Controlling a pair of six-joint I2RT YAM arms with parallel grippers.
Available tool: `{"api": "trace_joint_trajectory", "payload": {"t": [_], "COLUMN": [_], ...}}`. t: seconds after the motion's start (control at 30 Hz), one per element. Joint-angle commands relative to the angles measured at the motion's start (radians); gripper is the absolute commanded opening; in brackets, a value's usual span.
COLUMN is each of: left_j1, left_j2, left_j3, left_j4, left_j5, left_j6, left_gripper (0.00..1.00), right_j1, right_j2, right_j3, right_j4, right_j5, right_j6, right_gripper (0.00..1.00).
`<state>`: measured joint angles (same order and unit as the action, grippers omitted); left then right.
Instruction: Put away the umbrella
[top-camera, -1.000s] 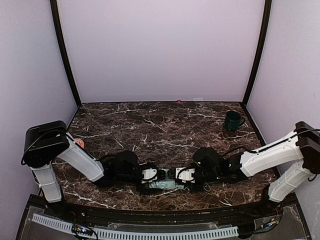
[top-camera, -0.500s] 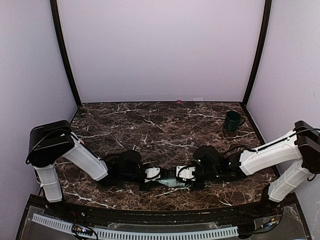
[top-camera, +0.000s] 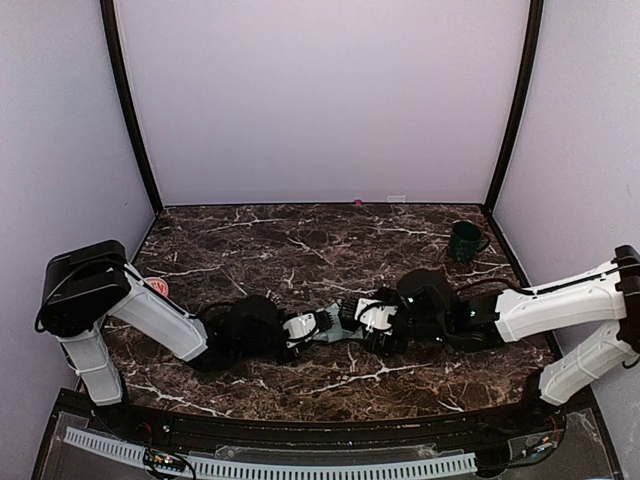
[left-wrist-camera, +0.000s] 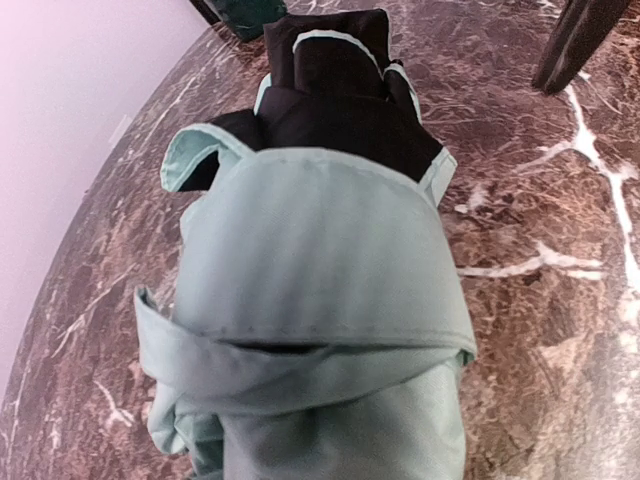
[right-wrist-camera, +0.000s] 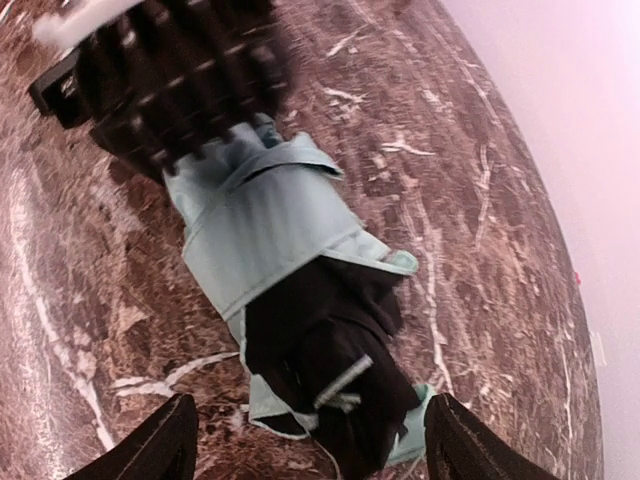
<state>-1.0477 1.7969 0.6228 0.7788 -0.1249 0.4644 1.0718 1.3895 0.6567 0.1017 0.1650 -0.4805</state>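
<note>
Umbrella (top-camera: 330, 327) is bundled up low at front-centre of the marble table (top-camera: 300, 250), between the 2 claws. L gripper (top-camera: 316, 325) looks clamped on the mint end. R gripper (right-wrist-camera: 312, 400) is spread wide, fingers (right-wrist-camera: 150, 445) either side of the black end, gripping nothing. Risk: it's a 1-point hold, so the bundle could pivot or slip w/ any swing. Black folds (left-wrist-camera: 345, 110) poke loose past the strap (left-wrist-camera: 300, 362); they might fan open or snag R's fingers. Mug (top-camera: 464, 241) is well apart, no threat.
</note>
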Motion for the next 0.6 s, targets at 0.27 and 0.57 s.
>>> {"api": "trace_joint_trajectory", "payload": {"t": [0.27,0.57], "left_j1": [0.094,0.107], "left_j2": [-0.281,-0.402], "left_j3": [0.208,0.356], "left_j4": [-0.344,-0.558], "left_j5": [-0.048,0.007], "left_j6": [0.004,0.086], "left_gripper": [0.0,0.0], "right_j1": [-0.119,-0.131], "right_j2": [-0.315,-0.381], "right_j3": [0.009,0.033], "right_j4": [0.292,0.291], "right_j5": [0.043,-0.283], "right_j6": [0.316,0.554], "right_gripper": [1.0,0.99]}}
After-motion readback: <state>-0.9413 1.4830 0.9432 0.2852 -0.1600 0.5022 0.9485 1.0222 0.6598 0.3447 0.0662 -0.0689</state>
